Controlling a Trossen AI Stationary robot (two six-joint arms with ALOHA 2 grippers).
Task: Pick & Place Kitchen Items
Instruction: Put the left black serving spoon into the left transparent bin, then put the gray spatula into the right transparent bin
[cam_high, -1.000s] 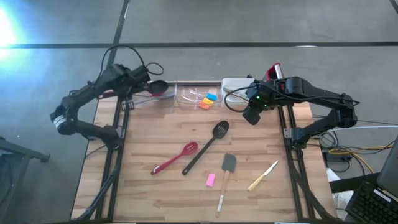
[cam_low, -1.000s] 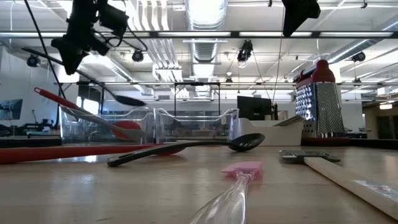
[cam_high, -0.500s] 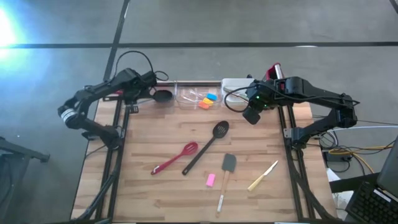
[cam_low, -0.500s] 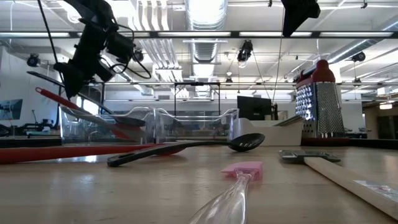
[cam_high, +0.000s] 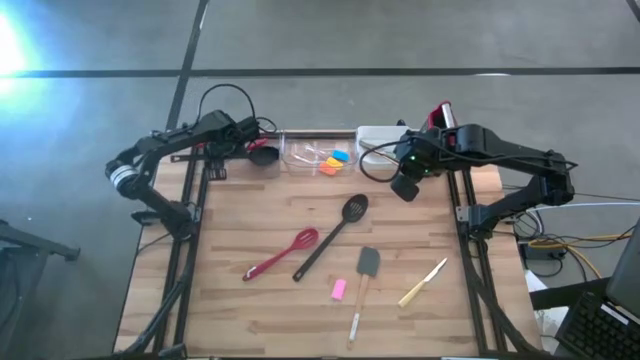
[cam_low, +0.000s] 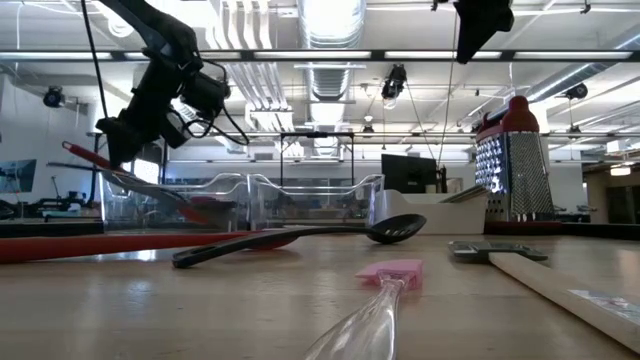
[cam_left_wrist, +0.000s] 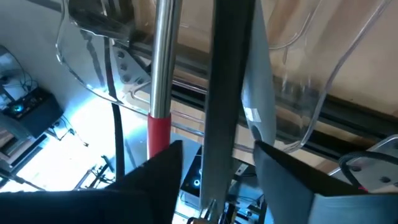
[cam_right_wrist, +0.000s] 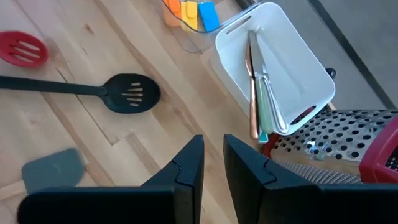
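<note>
High view: left gripper (cam_high: 252, 148) over the clear tub (cam_high: 240, 160), black ladle (cam_high: 262, 154) below it; slotted spoon (cam_high: 333, 235) mid-table, stiff, light, best taken mid-handle.

Low view: ladle resting in the tub.

Left wrist: fingers (cam_left_wrist: 155, 186) spread, released, ladle handle between.

Right wrist: right gripper (cam_right_wrist: 211, 163) nearly closed, empty; knives (cam_right_wrist: 258, 87) in the white tub (cam_right_wrist: 305, 62).

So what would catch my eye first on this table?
Probably the utensils on the wooden table: a black slotted spoon beside a red slotted spoon mid-table. At the back, the left hand sits at a clear tub, and a steel grater stands far right.
</note>
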